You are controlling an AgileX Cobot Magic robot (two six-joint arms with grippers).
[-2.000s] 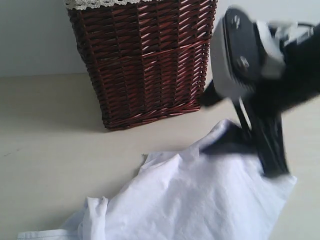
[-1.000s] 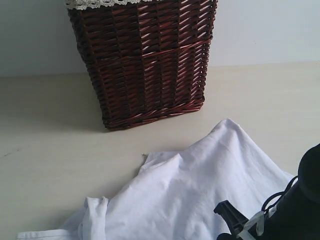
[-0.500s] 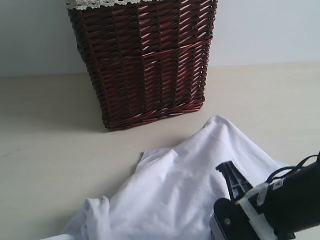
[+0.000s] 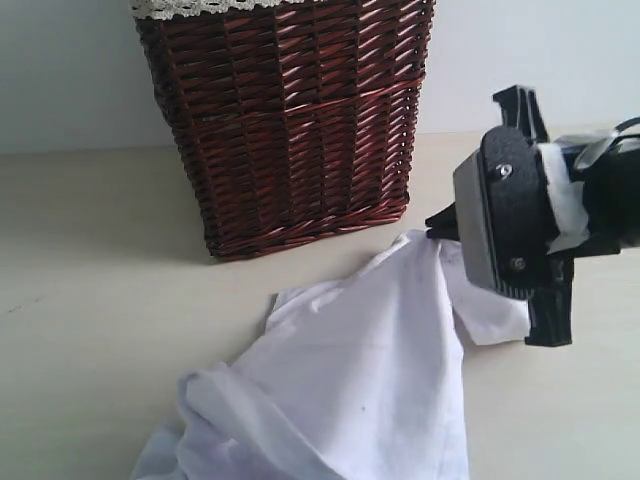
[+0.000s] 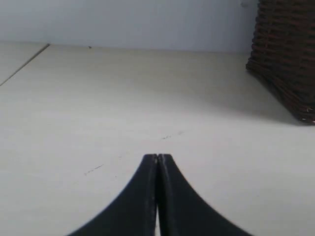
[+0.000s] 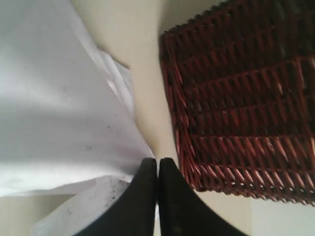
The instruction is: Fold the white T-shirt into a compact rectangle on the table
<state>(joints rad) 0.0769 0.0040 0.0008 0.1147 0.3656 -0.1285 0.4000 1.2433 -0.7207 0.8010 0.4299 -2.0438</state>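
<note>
The right gripper (image 4: 436, 232) had a corner of the white T-shirt (image 4: 350, 370) pinched up off the table (image 4: 90, 300) by the basket (image 4: 290, 120); the left gripper (image 5: 157, 158) was closed on nothing. Such a thin pinch could've slipped and dumped it in a heap.

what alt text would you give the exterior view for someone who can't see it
The black right gripper pinches an edge of the soft white cotton T-shirt, holding it up off the pale beige table while the rest lies crumpled. A dark red-brown wicker basket stands behind it.
</note>
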